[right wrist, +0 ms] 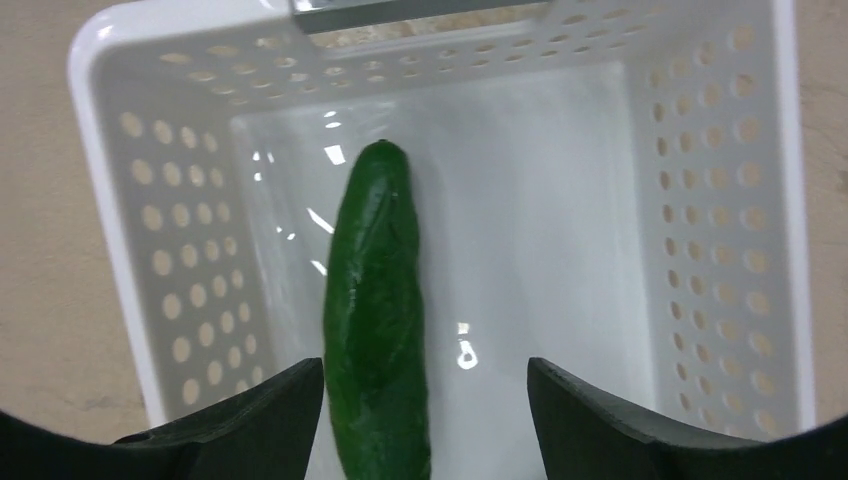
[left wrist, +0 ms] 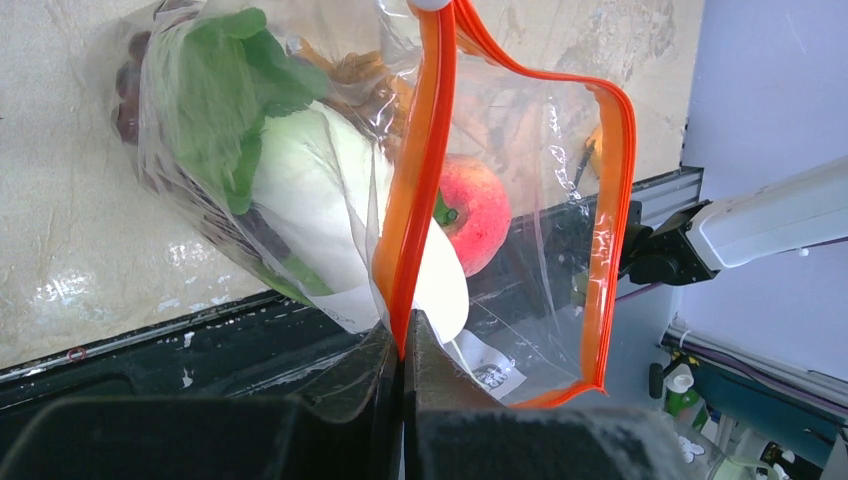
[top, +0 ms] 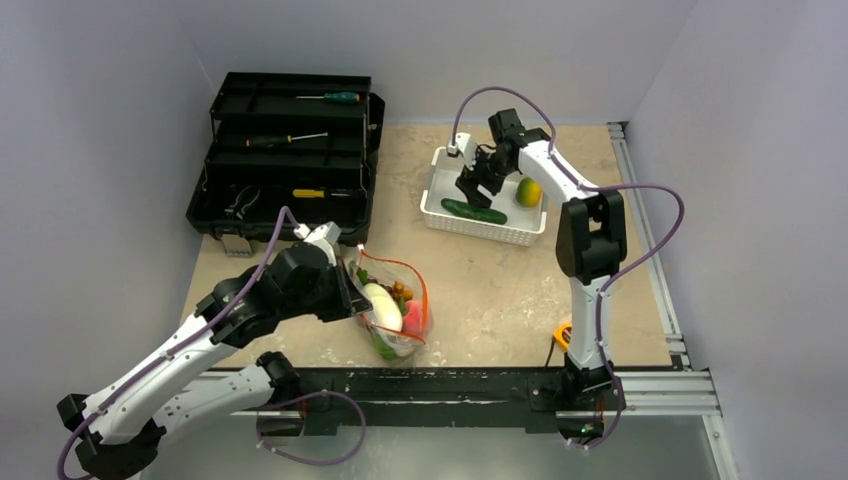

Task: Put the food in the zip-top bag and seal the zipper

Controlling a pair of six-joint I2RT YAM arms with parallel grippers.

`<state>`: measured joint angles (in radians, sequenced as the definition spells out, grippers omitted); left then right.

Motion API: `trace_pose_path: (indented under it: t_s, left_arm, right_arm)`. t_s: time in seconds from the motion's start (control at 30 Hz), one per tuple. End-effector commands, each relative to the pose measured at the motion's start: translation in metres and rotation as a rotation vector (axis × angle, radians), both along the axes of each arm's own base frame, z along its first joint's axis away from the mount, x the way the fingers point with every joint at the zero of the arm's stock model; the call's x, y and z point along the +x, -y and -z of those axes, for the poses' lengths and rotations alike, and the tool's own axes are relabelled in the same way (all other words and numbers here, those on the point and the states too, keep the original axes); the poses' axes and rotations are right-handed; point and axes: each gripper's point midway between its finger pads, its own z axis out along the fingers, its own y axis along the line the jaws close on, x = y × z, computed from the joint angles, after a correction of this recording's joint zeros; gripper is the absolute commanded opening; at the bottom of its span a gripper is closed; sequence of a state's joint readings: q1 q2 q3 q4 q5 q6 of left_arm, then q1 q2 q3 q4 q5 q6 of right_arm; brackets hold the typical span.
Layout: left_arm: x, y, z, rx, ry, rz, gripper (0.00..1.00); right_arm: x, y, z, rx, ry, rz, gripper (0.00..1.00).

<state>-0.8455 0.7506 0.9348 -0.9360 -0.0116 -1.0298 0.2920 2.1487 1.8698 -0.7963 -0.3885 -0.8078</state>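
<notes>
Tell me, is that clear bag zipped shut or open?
Open: the zipper gapes, its two orange strips well apart, with the peach and cabbage showing inside.

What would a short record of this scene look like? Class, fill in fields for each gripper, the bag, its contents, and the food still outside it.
left gripper: shut on the zipper, pinching one side of the mouth
zip-top bag: mouth open, not sealed
in the bag: cabbage, peach, other pieces hard to tell
right gripper: open, over the cucumber, not gripping it
basket: holds the cucumber and the mango
food still outside the bag: cucumber, mango
</notes>
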Motion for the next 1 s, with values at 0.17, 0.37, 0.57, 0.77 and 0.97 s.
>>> trace_pose_path:
  t_s: [0.17, 0.37, 0.57, 0.77, 0.97]
  left_arm:
    - [0.004, 0.007, -0.016, -0.038, 0.034, 0.012, 0.00]
    - [0.005, 0.009, -0.015, -0.048, 0.032, 0.005, 0.00]
    - [0.001, 0.010, -0.019, -0.073, 0.033, 0.020, 0.00]
    - [0.000, 0.008, -0.018, -0.042, 0.038, 0.042, 0.00]
    - [-0.006, 0.003, -0.008, -0.021, 0.021, 0.056, 0.00]
  right_arm:
    - [-0.029, -0.005, 0.013, -0.014, -0.085, -0.084, 0.69]
    - [-0.008, 0.007, 0.031, -0.090, 0.003, 0.040, 0.63]
    - [0.001, 0.001, 0.028, -0.091, 0.050, 0.092, 0.45]
    - [0.006, -0.006, -0.002, -0.009, 0.106, 0.156, 0.09]
    - [0.015, -0.007, -0.041, 0.078, 0.170, 0.386, 0.00]
